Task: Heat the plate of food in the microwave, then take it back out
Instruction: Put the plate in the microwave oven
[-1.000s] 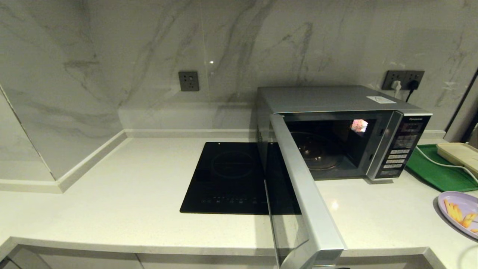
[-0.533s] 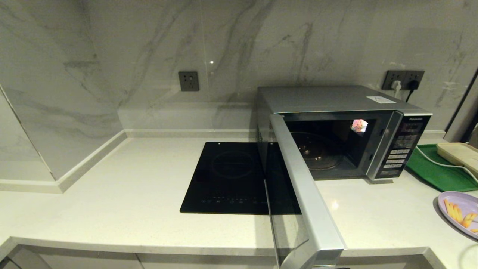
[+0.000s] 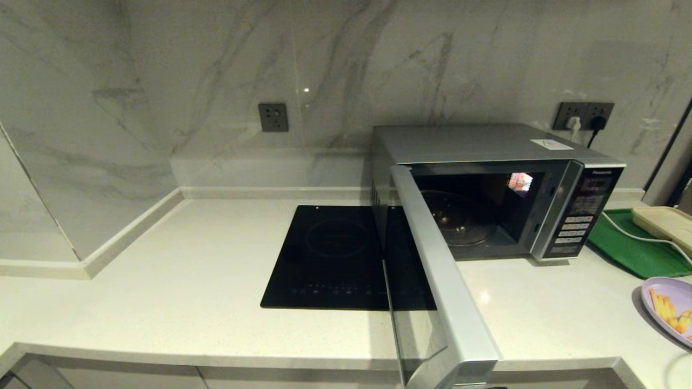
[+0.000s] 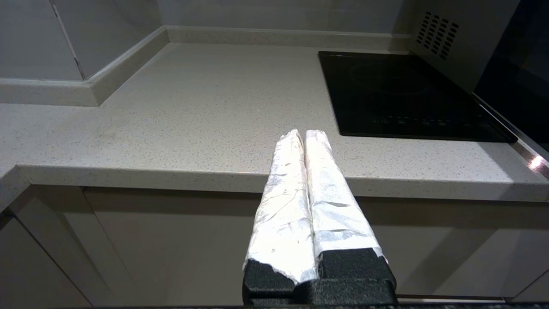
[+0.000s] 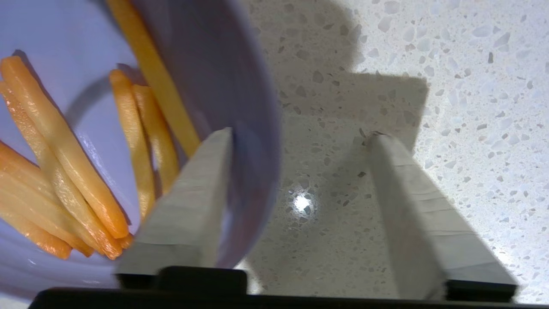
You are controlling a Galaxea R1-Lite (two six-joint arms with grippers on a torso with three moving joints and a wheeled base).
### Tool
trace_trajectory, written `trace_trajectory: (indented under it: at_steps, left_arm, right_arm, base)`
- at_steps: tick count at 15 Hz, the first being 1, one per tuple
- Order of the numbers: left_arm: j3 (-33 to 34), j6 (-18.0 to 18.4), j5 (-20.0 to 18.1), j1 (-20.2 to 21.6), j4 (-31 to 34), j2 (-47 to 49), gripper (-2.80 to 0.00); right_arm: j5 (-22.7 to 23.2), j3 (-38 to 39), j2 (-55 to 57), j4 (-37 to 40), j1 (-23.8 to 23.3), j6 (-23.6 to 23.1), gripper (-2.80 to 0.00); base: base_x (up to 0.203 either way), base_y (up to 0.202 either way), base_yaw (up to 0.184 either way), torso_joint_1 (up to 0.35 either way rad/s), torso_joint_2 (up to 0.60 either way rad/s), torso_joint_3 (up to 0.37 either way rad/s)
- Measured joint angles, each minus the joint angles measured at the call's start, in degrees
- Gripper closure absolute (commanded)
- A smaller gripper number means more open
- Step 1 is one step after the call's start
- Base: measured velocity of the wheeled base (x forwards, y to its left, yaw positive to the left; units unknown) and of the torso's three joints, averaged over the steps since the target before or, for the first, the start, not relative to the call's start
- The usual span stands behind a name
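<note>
One claw at work: right claw point(image 5: 300, 171) straddling the plate point(image 5: 128, 128) rim, one finger point(image 5: 188, 206) over the fries inside, the other outside above the surface point(image 5: 472, 64), parted, not yet clamped. Plate at far right, well apart from the open microwave point(image 3: 486, 178). Left claw point(image 4: 304, 137) clenched, parked.

Head view was dim and even; a small light spot reflected on the marble wall point(image 3: 306, 89), and a pink glint showed inside the microwave point(image 3: 520, 182). Straight lines bowed toward the frame edges. In the right wrist view, the counter point(image 5: 472, 86) carried a glare spot and blocky shadows; the plate's near rim was blurred, too close for focus.
</note>
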State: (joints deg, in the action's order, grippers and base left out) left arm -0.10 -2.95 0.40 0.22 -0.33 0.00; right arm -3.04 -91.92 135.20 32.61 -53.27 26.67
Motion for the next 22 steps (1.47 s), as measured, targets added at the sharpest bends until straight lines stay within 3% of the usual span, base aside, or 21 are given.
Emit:
trace_trajectory:
  at_steps: [15,22]
  left_arm:
    - [0.00,0.00,0.01,0.02,0.00,0.00,0.00]
    - [0.00,0.00,0.01,-0.01,0.01,0.00,0.00]
  right_arm:
    - [0.26,1.15,-0.41,-0.06,-0.06,-0.09,0.00]
    - [3.87,3.44,-4.68,0.24,0.67,-2.51,0.00]
  base:
    - [0.000,0.000,0.000,0.000,0.00,0.000]
    - [0.000,0.000,0.000,0.000,0.00,0.000]
